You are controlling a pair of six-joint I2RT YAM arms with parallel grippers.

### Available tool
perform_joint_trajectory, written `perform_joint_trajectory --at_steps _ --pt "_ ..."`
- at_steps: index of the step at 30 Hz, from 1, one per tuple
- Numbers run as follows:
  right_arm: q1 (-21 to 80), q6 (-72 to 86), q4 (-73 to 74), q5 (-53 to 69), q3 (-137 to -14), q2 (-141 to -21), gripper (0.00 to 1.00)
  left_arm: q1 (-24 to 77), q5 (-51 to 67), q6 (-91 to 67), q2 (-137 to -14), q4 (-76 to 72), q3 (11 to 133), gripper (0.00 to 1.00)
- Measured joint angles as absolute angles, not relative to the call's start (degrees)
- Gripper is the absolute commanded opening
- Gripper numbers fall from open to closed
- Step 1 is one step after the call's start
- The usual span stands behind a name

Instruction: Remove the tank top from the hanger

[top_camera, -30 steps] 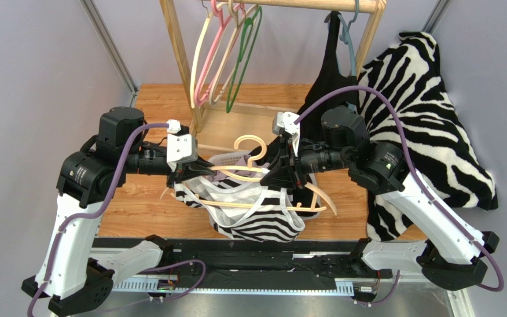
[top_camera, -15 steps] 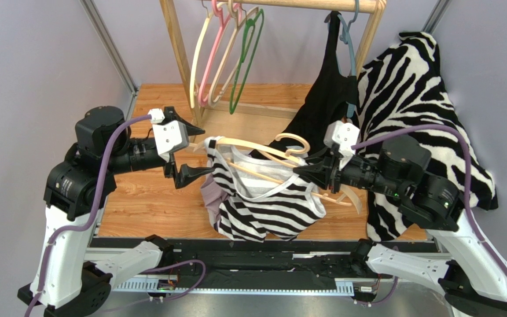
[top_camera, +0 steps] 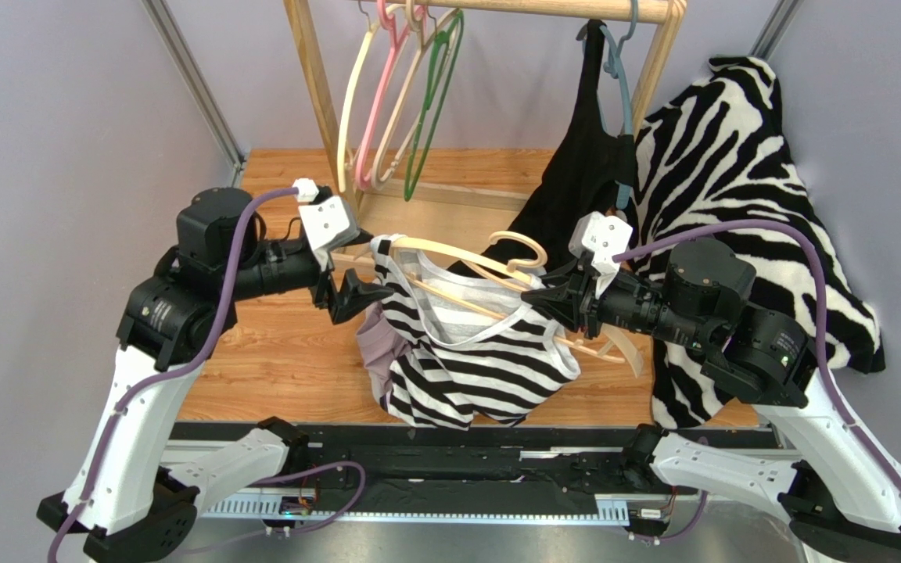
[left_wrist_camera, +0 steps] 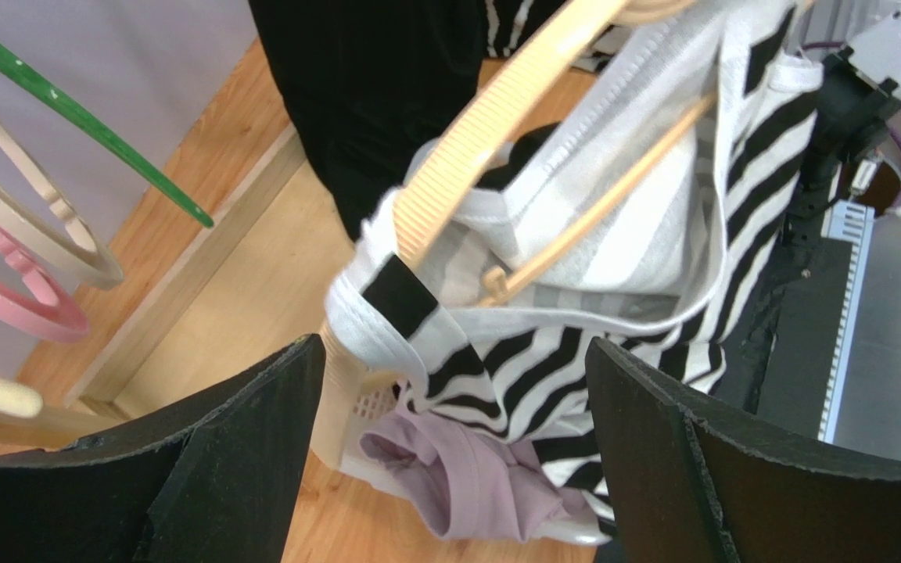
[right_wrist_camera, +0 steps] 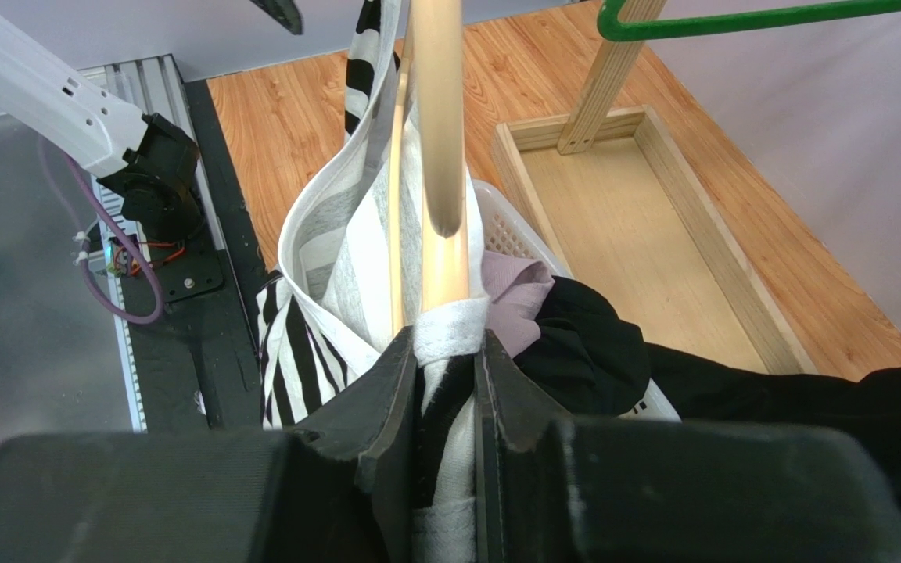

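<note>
Gripping hanger (left_wrist_camera: 485, 129) in right tool (right_wrist_camera: 444, 352), long axis across mid-frame, left end higher, tank top (top_camera: 479, 370) sagging below; left tool (left_wrist_camera: 449, 364) wide.

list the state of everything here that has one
tank top: on the hanger, hanging loose below it
hanger: off the rack, held up over the basket
left end effector: open, fingers either side of the tank top's shoulder
right end effector: shut on the hanger's arm near the hook, strap pinched too
basket: holds a lilac garment
black garment: hung on the rack
</note>
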State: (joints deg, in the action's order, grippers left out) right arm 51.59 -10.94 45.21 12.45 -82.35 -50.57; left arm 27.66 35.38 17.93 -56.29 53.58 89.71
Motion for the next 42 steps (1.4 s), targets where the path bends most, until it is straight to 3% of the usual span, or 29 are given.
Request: perform_joint_trajectory --at_steps 2,5,6,8,30,31,34,35,36,39,42 --pt "51.7 -10.5 45.2 12.5 -82.3 -50.4 0.00 27.7 34.9 16.9 -57.5 52.4 89.7 0.72" --pt "51.9 -10.1 45.2 12.5 -82.2 -50.0 0.00 27.7 34.0 16.0 -59.1 50.9 89.7 0.33" --pt "51.9 -9.9 45.2 12.5 -82.0 -49.8 0.00 27.7 33.6 15.8 -59.7 50.6 89.7 0.13" --pt "52.0 -9.7 45.5 12.3 -81.9 -49.3 0.00 27.7 33.5 15.2 -60.4 50.3 89.8 0.00" --pt "53.0 -7.0 44.4 10.9 -79.9 -45.4 0.00 29.4 32.0 16.4 -55.7 50.9 91.6 0.00" --pt "53.1 -7.1 44.5 10.6 -79.7 -45.2 0.00 29.5 31.9 16.3 -55.6 50.9 91.4 0.02" --pt "53.2 -7.4 44.7 10.1 -78.7 -44.3 0.00 29.5 31.9 16.1 -55.2 50.6 90.7 0.23" --pt "53.2 -7.4 44.9 10.0 -78.6 -44.0 0.00 29.5 32.1 16.0 -55.0 50.6 90.4 0.40" --pt "53.2 -7.4 45.1 10.0 -78.6 -43.9 0.00 29.5 32.2 15.6 -54.9 50.4 90.1 0.45" --pt "52.9 -8.9 48.4 7.0 -78.6 -42.5 0.00 28.1 30.2 14.2 -54.3 50.9 89.2 0.50" --pt "52.3 -9.6 51.7 3.9 -78.8 -40.8 0.00 26.7 29.5 12.8 -53.3 51.1 88.2 0.44"
